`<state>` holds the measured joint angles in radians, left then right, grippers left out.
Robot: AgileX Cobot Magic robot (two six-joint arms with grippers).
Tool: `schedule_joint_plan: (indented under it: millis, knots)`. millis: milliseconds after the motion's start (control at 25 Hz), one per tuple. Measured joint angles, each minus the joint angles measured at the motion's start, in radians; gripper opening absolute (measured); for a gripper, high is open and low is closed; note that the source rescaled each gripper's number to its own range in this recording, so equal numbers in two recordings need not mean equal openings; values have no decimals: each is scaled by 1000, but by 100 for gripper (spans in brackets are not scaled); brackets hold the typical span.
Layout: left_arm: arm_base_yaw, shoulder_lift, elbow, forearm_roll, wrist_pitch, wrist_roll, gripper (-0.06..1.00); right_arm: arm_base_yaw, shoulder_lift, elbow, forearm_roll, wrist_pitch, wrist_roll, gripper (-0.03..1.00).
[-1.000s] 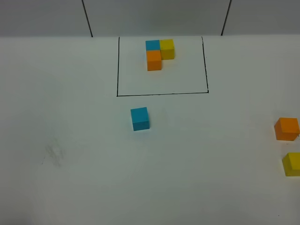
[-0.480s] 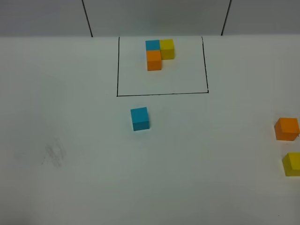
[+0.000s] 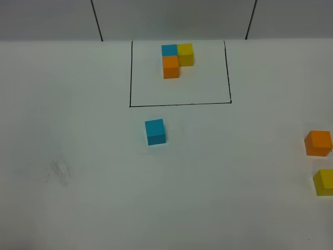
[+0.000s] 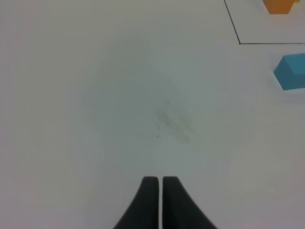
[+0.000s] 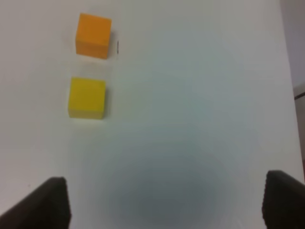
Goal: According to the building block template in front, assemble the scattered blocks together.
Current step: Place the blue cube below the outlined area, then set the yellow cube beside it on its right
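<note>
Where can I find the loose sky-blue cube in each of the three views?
Exterior high: the loose sky-blue cube sits just outside the black frame line, by its near left corner.
Left wrist: the cube, cut off at the picture's edge, lies beside that same frame corner.
Right wrist: not in it.
Shared landmark: the frame's corner.

left end effector (image 4: 156, 180): matte black, tapered.

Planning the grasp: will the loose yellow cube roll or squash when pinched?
The yellow cube looks rigid, with flat faces and sharp edges, so it probably slides rather than rolls. Its matte sides likely grip well. Sitting flat, unlikely to tip.
</note>
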<state>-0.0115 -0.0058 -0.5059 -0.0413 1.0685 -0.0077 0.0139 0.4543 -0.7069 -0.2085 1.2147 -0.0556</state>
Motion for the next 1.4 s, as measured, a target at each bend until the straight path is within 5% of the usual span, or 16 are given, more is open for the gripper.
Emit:
schedule_joint_plan:
  millis: [640,1400]
  knots:
    - [0,0,0,0,0,0,0,0,346,-2,41,-139,12,96]
    - [0,0,0,0,0,0,0,0,438,125,52,-359,80,96]
